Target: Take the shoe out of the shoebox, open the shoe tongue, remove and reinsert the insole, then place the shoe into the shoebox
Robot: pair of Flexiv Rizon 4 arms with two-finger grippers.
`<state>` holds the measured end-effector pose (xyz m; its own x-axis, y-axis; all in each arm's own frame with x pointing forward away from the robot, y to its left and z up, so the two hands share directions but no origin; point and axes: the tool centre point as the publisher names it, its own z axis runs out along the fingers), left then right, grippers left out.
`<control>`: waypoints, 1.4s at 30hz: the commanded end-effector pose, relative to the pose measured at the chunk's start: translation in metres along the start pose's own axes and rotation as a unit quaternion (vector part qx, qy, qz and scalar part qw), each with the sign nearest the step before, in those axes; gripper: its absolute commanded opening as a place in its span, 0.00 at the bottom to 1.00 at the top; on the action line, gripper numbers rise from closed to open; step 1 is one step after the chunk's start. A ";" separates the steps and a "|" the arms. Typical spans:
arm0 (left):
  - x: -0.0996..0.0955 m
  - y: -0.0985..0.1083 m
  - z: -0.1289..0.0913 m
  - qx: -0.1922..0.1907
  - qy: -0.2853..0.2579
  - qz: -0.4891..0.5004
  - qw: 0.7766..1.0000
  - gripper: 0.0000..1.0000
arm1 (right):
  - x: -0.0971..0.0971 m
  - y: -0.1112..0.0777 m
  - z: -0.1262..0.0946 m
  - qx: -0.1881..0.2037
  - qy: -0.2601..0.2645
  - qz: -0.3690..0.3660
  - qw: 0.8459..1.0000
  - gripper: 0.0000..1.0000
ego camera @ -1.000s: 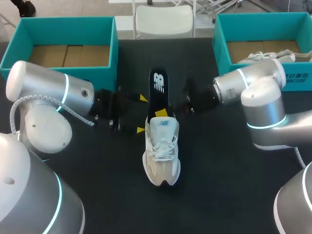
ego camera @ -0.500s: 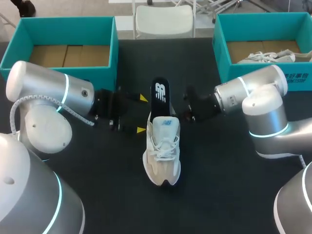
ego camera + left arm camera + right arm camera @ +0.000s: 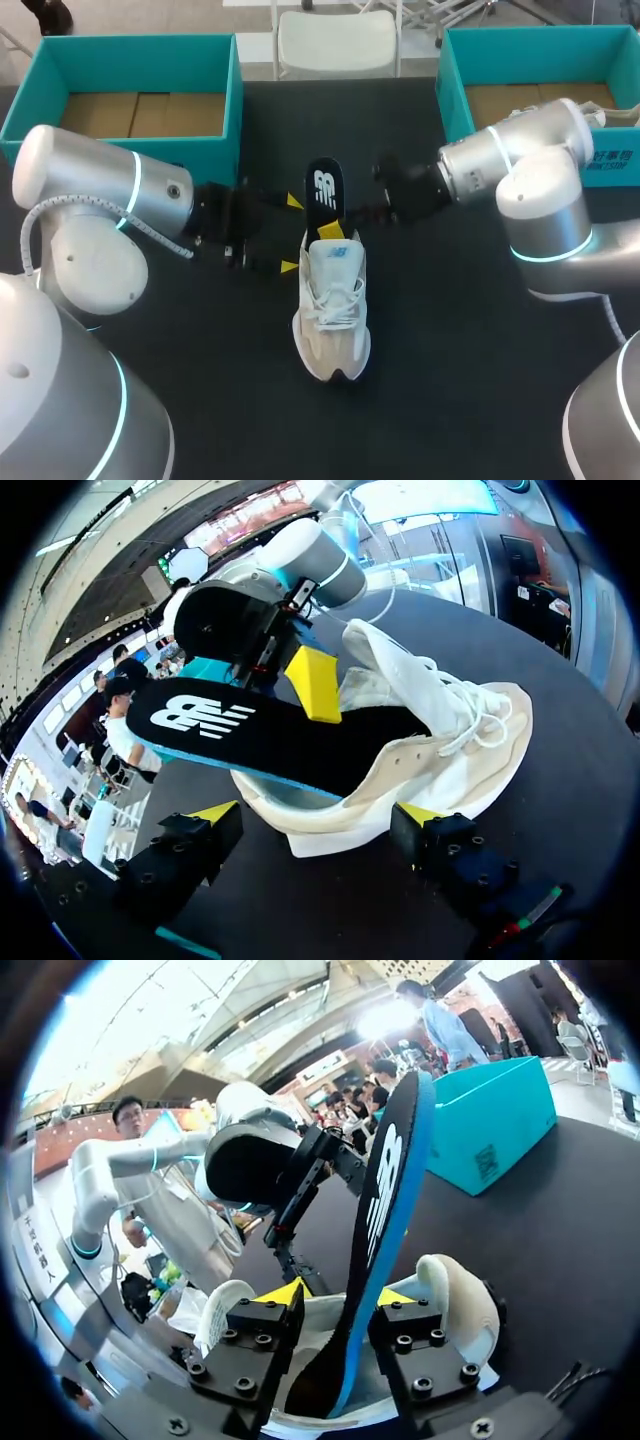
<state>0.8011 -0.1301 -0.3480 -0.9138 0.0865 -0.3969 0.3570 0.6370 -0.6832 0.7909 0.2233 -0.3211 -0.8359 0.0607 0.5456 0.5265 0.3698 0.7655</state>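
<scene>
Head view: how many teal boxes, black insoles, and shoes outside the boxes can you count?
Teal cardboard shoeboxes: 2, the left shoebox and the right shoebox
Black foam insole: 1
Cream lace-up shoe outside the boxes: 1
Total: 4

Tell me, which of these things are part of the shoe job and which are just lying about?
Job: shoe; insole, between the fingers of the right tool; left tool, open at the heel; empty teal box, probably its shoebox.
Lying about: other teal box, on the right side.
</scene>
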 end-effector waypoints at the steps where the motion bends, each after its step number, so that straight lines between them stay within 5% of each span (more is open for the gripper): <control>1: 0.000 0.000 0.000 -0.001 0.000 0.000 1.000 1.00 | -0.012 0.003 0.004 0.020 0.018 0.009 1.000 0.18; 3: 0.000 0.000 0.000 -0.001 0.000 0.000 1.000 1.00 | -0.012 -0.002 0.006 0.027 0.024 0.019 0.999 0.00; 19: 0.000 0.000 0.000 -0.001 0.000 0.000 1.000 1.00 | 0.015 -0.056 0.026 0.065 0.038 0.110 0.991 0.00; 21: 0.000 0.000 0.000 -0.001 0.000 0.000 1.000 1.00 | 0.016 -0.056 0.025 0.061 0.031 0.109 0.992 0.00; 25: 0.000 0.000 0.000 -0.001 0.000 0.000 1.000 1.00 | 0.017 -0.044 0.020 0.067 0.017 0.097 0.993 0.25; 30: 0.000 0.000 0.000 -0.001 0.000 0.000 1.000 1.00 | 0.016 -0.030 0.012 0.069 0.003 0.080 0.994 0.33; 36: 0.000 0.000 0.000 -0.001 0.000 0.000 1.000 1.00 | 0.004 -0.014 0.008 0.085 0.000 0.067 0.994 0.35; 42: 0.000 0.000 0.000 -0.001 0.000 0.000 1.000 1.00 | -0.013 -0.010 0.009 0.100 0.010 0.073 0.992 0.24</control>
<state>0.8012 -0.1302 -0.3481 -0.9138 0.0865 -0.3969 0.3571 0.6370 -0.6832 0.7842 0.2215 -0.3331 -0.7588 0.1186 0.6405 0.6016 0.5045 0.6193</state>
